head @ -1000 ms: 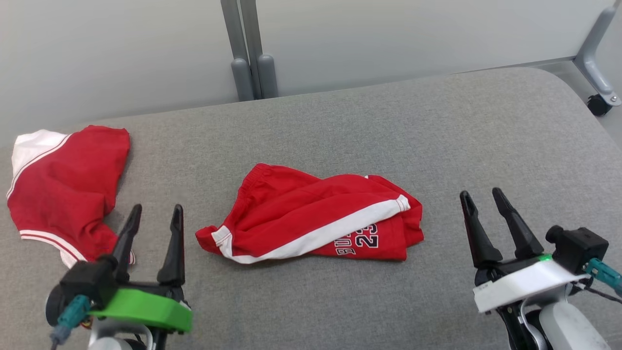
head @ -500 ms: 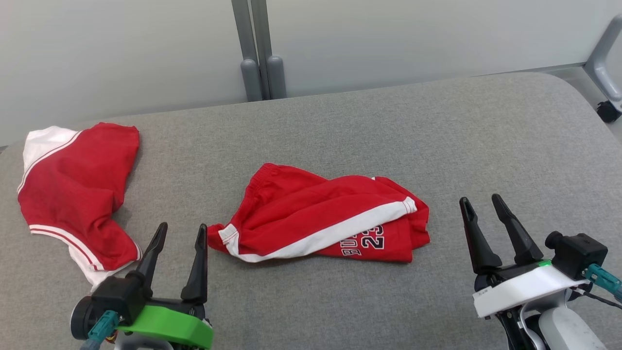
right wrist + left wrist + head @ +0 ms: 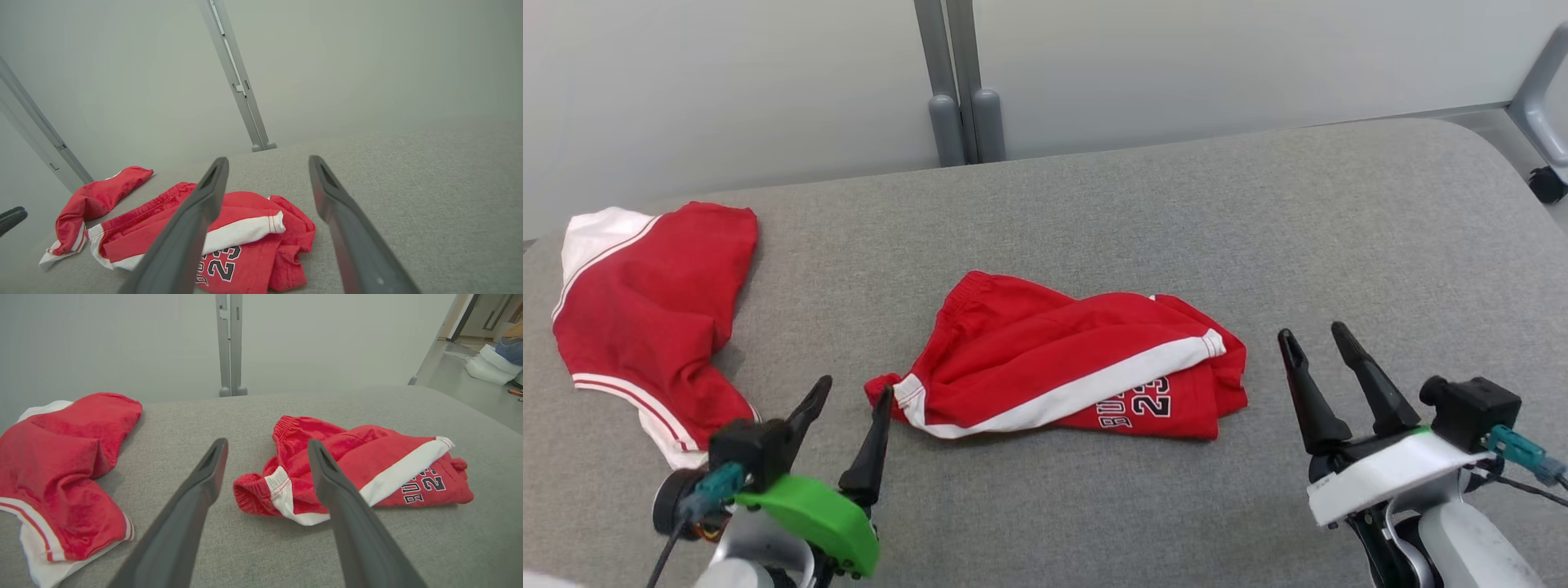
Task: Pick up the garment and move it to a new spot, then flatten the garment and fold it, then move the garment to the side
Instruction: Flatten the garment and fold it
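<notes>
In the head view the garment (image 3: 1045, 359) lies bunched mid-surface (image 3: 1135, 204). The left tool (image 3: 856, 385) is spread wide and empty, one fingertip just beside the garment's white-cuffed corner, and the right tool (image 3: 1311, 330) is equally wide and empty off its other end. The left wrist view frames that cuff between the fingers, so a low pinch there, clear of the other red piece (image 3: 61, 457), looks best. The right wrist view shows bare grey room to the right and the surface's far edge at the wall.

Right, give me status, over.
Left gripper open, at garment edge. Right gripper open, clear. Garment crumpled, not held. Other red cloth off left, not blocking.
</notes>
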Controlling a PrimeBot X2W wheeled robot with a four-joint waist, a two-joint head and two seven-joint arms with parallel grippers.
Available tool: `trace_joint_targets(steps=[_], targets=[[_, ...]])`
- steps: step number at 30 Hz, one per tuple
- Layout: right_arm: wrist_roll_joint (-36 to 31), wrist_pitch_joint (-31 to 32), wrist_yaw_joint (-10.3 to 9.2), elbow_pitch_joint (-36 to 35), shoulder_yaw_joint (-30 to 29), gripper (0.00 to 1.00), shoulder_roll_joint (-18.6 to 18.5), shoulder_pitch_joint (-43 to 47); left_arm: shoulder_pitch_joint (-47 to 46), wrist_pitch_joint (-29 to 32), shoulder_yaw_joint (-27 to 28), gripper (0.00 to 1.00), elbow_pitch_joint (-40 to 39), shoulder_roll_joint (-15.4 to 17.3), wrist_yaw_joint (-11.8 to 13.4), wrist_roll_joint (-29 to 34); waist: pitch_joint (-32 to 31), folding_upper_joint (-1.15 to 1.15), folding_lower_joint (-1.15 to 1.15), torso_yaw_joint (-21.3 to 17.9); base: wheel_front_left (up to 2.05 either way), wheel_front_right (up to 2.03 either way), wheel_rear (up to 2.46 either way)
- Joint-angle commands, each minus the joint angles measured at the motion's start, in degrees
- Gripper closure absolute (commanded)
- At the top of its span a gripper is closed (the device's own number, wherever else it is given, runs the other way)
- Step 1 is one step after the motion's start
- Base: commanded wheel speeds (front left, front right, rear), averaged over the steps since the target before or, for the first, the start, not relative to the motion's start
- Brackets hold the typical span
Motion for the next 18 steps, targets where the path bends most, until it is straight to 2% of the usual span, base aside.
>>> trace_joint_targets(steps=[1,5,11,15,18], targets=[[1.0,2.2,-0.01,1.5,0.6,0.00,-0.6,-1.0,-2.8,3.6,-0.8,0.00,0.4,1.6,-1.3,-0.6,0.3,0.00,0.00,0.3,0.00,0.00,0.00],[2.9,8.9,0.00,4.7,3.6,0.00,-1.9,-4.9,-9.4,17.7,-3.3,0.00,1.4,4.3,-3.8,-6.8,1.2,0.00,0.00,0.2,0.00,0.00,0.00],[6.8,17.6,-0.01,10.1,8.3,0.00,-2.9,-11.1,-18.1,35.6,-8.6,0.00,1.1,8.3,-4.7,-15.6,3.0,0.00,0.00,-0.4,0.00,0.00,0.00],[8.9,20.8,0.00,14.4,10.5,0.00,-2.1,-15.2,-22.6,42.8,-13.4,0.00,0.8,10.9,-4.8,-21.5,4.4,0.00,0.00,-0.8,0.00,0.00,0.00],[9.7,21.1,0.00,17.2,11.9,0.00,-1.5,-18.4,-25.6,44.9,-16.5,0.00,0.9,12.6,-4.8,-23.6,5.4,0.00,0.00,-1.0,0.00,0.00,0.00]])
